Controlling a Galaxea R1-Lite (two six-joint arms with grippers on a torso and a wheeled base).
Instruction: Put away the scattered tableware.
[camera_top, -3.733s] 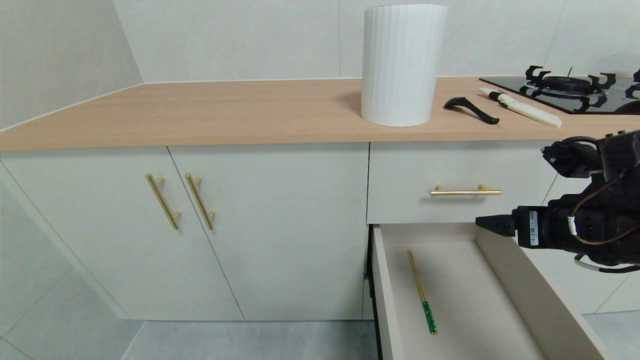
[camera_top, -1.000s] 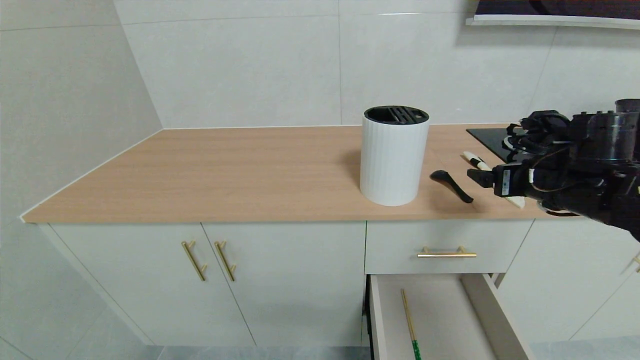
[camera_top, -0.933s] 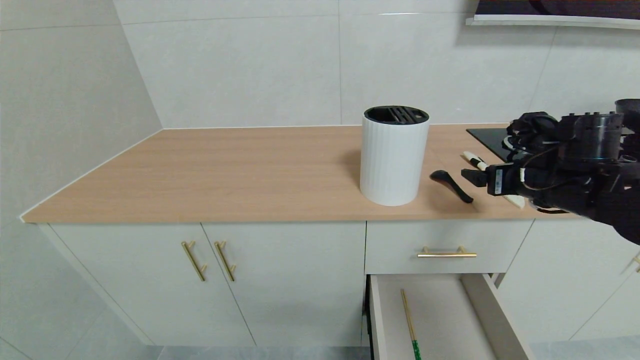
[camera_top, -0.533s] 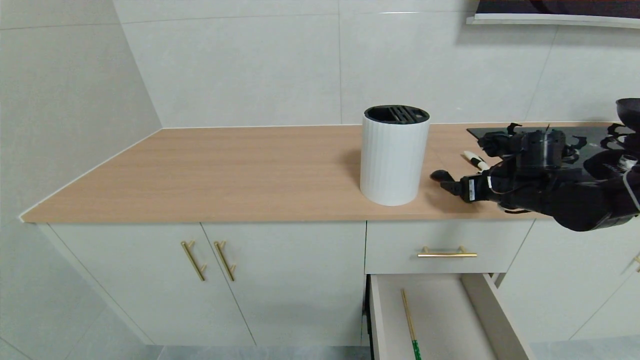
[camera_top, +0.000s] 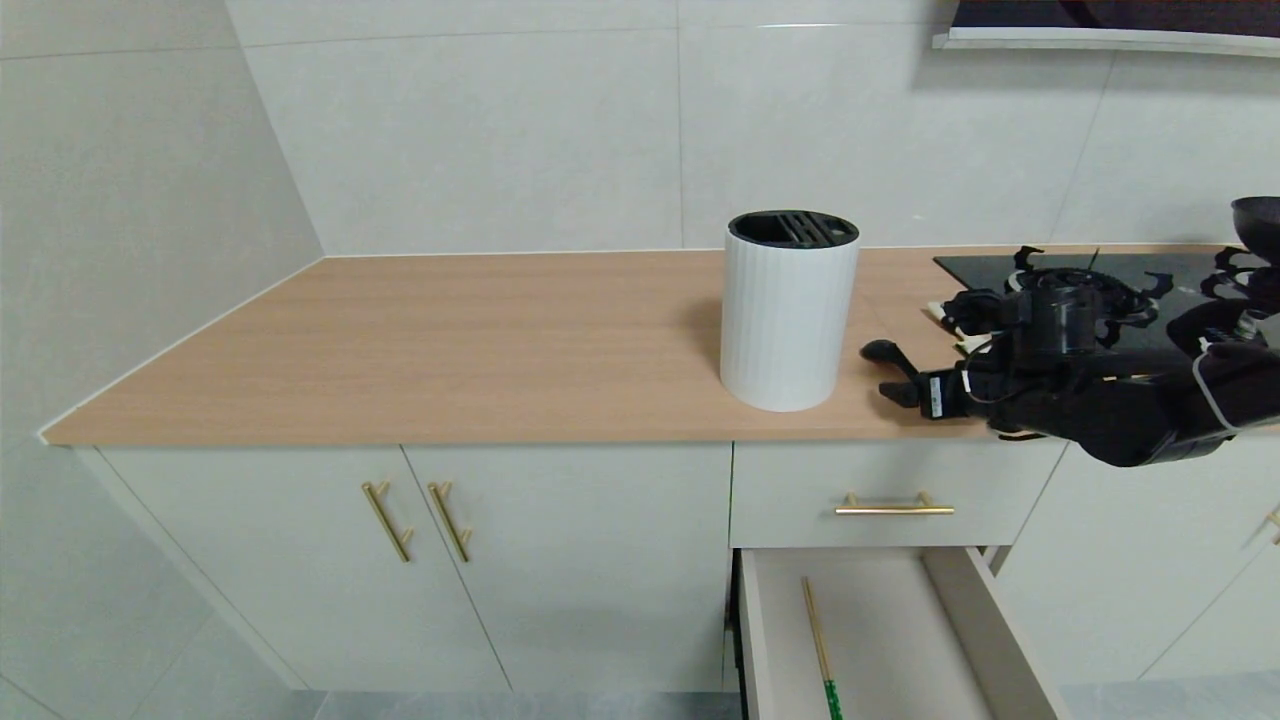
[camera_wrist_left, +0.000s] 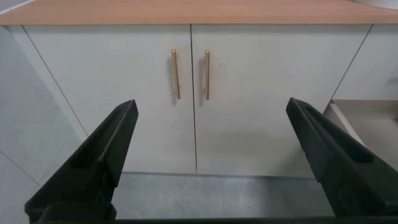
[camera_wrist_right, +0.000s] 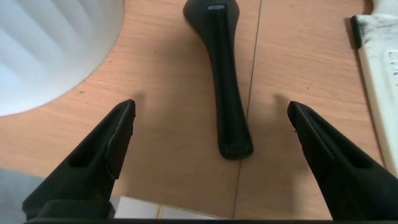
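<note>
— What are the fingers (camera_wrist_right: 99, 162) of the right gripper (camera_wrist_right: 210, 121) doing?
— Standing spread wide, with the black utensil (camera_wrist_right: 225, 87) lying between them on the countertop (camera_top: 500, 340), near the white holder (camera_top: 789, 320). The left gripper (camera_wrist_left: 211, 118) is gaping too, facing the cabinet doors (camera_wrist_left: 249, 124)

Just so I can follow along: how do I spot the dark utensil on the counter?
On the wooden countertop stands a tall white ribbed holder. Beside it, toward the stove, lies a short curved utensil, all black, unlike the pale knife next to it.
</note>
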